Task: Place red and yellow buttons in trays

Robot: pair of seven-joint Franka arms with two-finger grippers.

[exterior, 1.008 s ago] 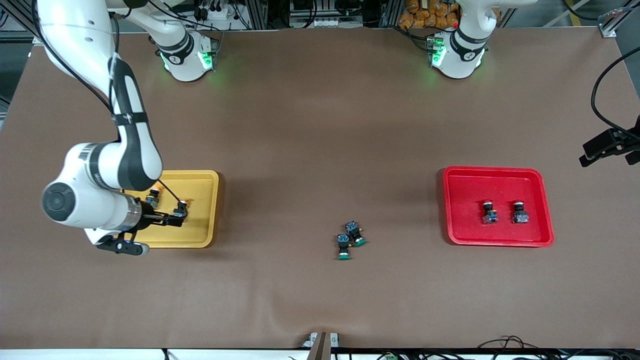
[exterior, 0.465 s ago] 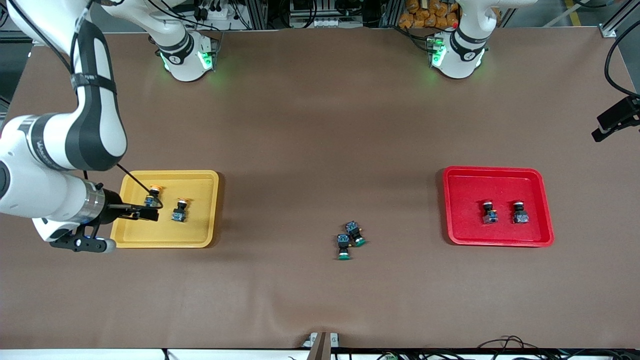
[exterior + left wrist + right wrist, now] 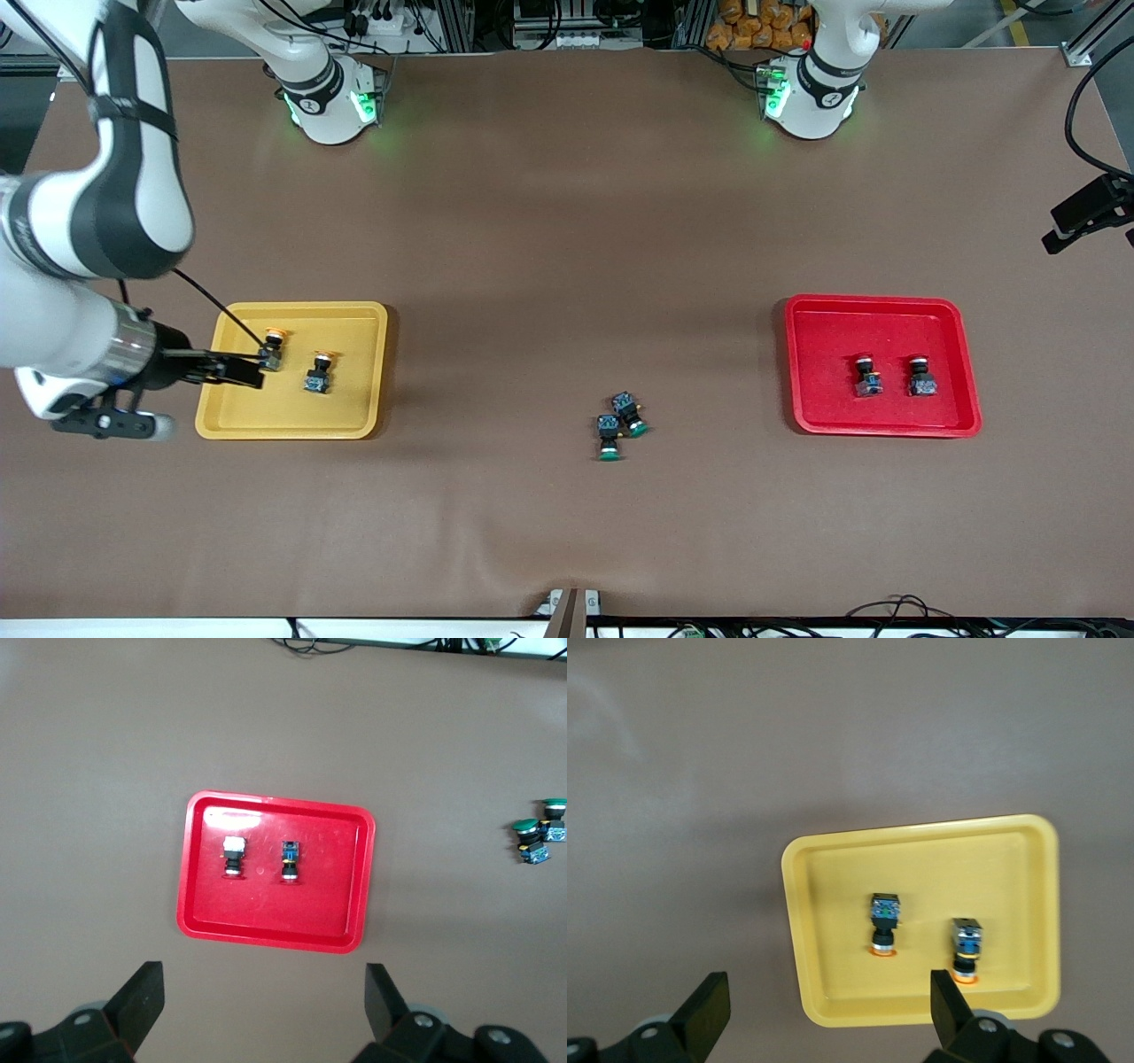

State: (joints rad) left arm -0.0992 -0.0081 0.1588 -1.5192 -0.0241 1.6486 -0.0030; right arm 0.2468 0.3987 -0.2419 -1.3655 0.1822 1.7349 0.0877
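The yellow tray (image 3: 345, 408) holds two yellow buttons (image 3: 274, 346) (image 3: 318, 373). My right gripper (image 3: 251, 370) is open and empty, up in the air over the tray's rim at the right arm's end. The right wrist view shows the tray (image 3: 833, 904) and both buttons (image 3: 883, 921) (image 3: 967, 948) past the right gripper (image 3: 830, 1010). The red tray (image 3: 824, 337) holds two red buttons (image 3: 867, 376) (image 3: 921, 377). My left gripper (image 3: 263, 1003) is open and empty, high over bare table beside the red tray (image 3: 328, 904). Its dark hand (image 3: 1088, 211) shows at the front view's edge.
Two green-capped buttons (image 3: 609, 436) (image 3: 629, 413) lie touching at mid-table, between the trays and nearer the front camera. They also show in the left wrist view (image 3: 532, 837). The arm bases (image 3: 328, 97) (image 3: 811, 89) stand along the table's edge.
My right gripper has drawn back from the second yellow button, which stays in the yellow tray, toward the right arm's end of the table. The left hand has shifted slightly.
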